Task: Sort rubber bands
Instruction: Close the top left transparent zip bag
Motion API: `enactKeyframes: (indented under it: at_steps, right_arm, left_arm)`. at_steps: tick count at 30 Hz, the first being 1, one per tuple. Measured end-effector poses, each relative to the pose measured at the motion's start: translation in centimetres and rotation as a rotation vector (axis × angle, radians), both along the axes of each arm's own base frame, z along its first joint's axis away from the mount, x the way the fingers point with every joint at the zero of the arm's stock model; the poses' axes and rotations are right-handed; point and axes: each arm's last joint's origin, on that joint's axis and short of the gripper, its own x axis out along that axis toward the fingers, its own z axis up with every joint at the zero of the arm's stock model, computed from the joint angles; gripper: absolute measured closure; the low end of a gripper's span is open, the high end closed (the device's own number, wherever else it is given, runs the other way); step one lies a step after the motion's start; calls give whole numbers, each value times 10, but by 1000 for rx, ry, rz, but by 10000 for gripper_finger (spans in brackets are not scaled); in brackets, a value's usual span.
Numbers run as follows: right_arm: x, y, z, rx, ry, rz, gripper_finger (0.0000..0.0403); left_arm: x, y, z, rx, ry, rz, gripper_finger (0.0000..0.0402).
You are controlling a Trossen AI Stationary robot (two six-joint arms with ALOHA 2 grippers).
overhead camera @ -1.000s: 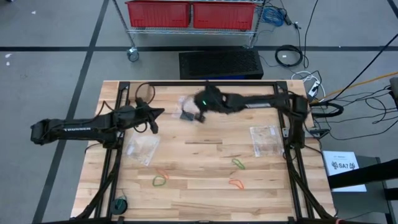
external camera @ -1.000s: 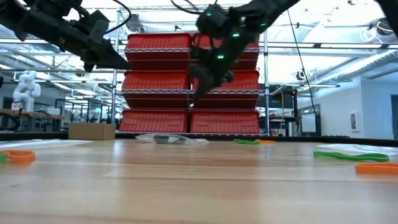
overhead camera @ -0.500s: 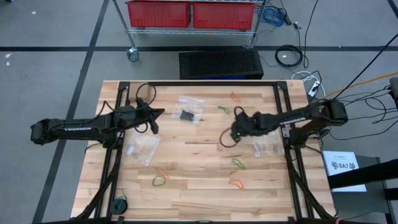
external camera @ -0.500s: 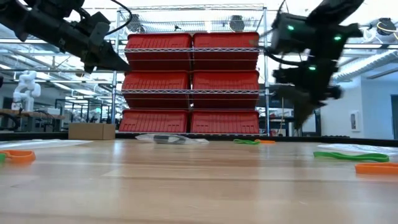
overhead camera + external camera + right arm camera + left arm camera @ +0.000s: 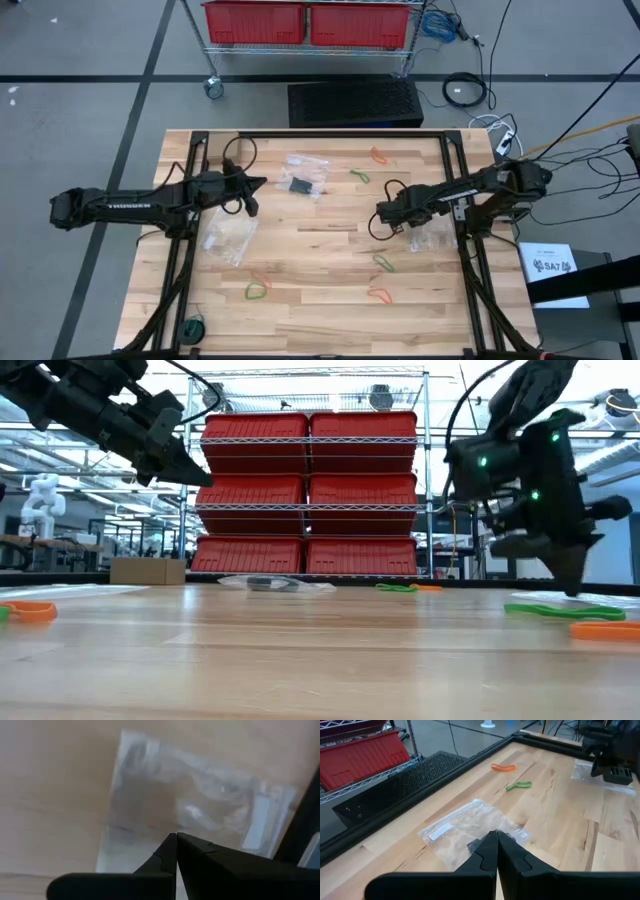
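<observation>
The right hand [image 5: 176, 836] is pointing its two dark fingers [image 5: 200, 862] forward with their tips pressed together, leaving no gap between them. Just past the tips, a clear plastic zip bag [image 5: 200, 815] is lying flat on the pale wooden worktop [image 5: 55, 795] (its film is wrinkling and catching the light). A whitish strip is showing along one end of the bag, beside a dark frame bar [image 5: 305, 815] crossing the corner.

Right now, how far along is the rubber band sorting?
Done: one bag near the table's far edge holds something dark. In hand: nothing; the right gripper is shut above another bag, and the left gripper is shut. Left: six loose rubber bands, green and orange, lie scattered.
</observation>
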Motion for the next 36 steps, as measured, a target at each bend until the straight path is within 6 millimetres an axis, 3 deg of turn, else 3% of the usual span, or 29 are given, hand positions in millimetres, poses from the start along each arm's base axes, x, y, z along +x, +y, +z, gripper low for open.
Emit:
enactKeyframes:
  at_steps: [4, 8, 12, 16, 22, 29, 36]
  right_arm:
    - [9, -6, -11, 80, -27, 63, 403]
    - [28, -19, -8, 44, -179, 64, 403]
    - [45, -31, 11, -99, -340, 88, 403]
    - [64, -38, 42, -188, -550, 245, 402]
    - [51, -38, 53, -179, -426, 430, 402]
    - [40, -39, 33, -206, -117, 523, 402]
    - [43, -35, 6, 5, -131, 404, 403]
  left_arm:
    - [1, 0, -2, -2, 13, 0, 395]
    - [2, 0, -3, -3, 18, 0, 395]
    - [2, 0, -3, -3, 18, 0, 395]
    - [2, 0, -3, -3, 20, -1, 395]
    - [2, 0, -3, -4, 27, -1, 395]
    - [2, 0, -3, -4, 28, -1, 395]
    - [2, 0, -4, -5, 37, -1, 395]
